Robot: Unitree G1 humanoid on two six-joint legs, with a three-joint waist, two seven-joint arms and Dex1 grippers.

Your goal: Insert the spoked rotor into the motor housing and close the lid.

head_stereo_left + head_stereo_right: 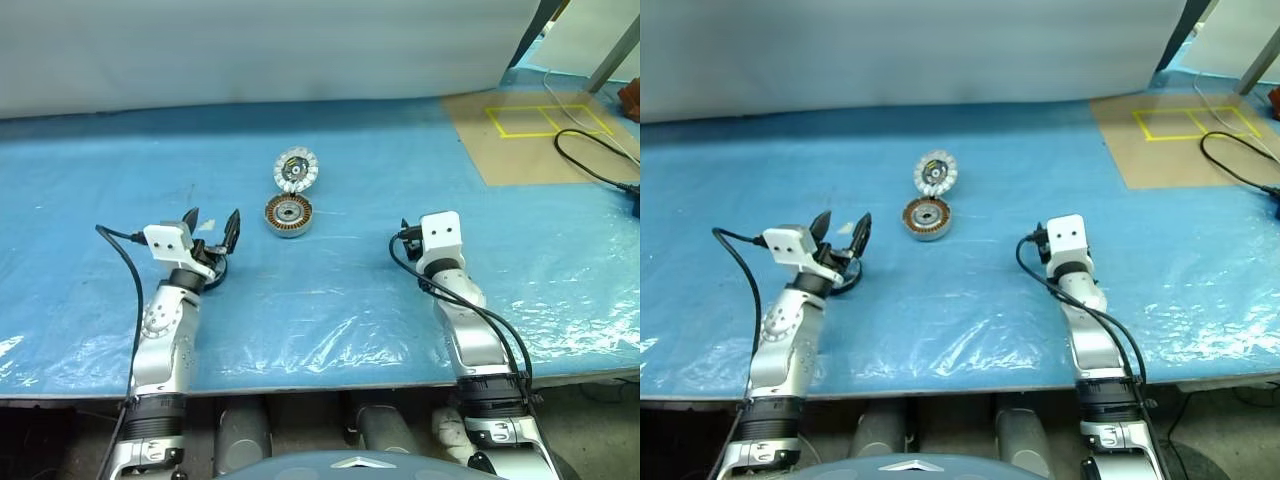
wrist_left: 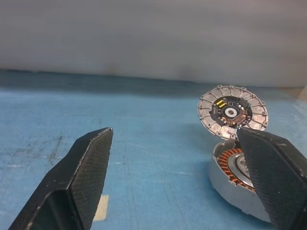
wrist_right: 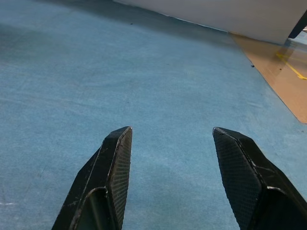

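Worktop covered in blue plastic sheet, wrinkled and shiny near the front edge. White backdrop along the far side. Brown board with a yellow taped rectangle at the far right corner, black cable looping over it.

Left arm reaches in over the near left part of the worktop. Left claw spread wide, nothing between the fingers, pointing forward and a bit up, hovering over the sheet. In the left wrist view both black fingers stand well apart, with the motor parts ahead by the right-hand finger.

Right arm on the near right. Right claw partly spread, empty, over bare blue sheet, well apart from the motor parts. In the head views the fingers are hidden behind the white wrist block.

Motor housing lies flat near the worktop's middle, copper windings ringing a silver hub, just right of and beyond the left claw. Lid sits right behind the housing on the far side, touching or nearly touching its rim, tilted up on edge so its inner face with the dark centre and yellow-green marks shows toward the robot; segmented rim clear in the left wrist view.

Spoked rotor: cannot tell where it is.
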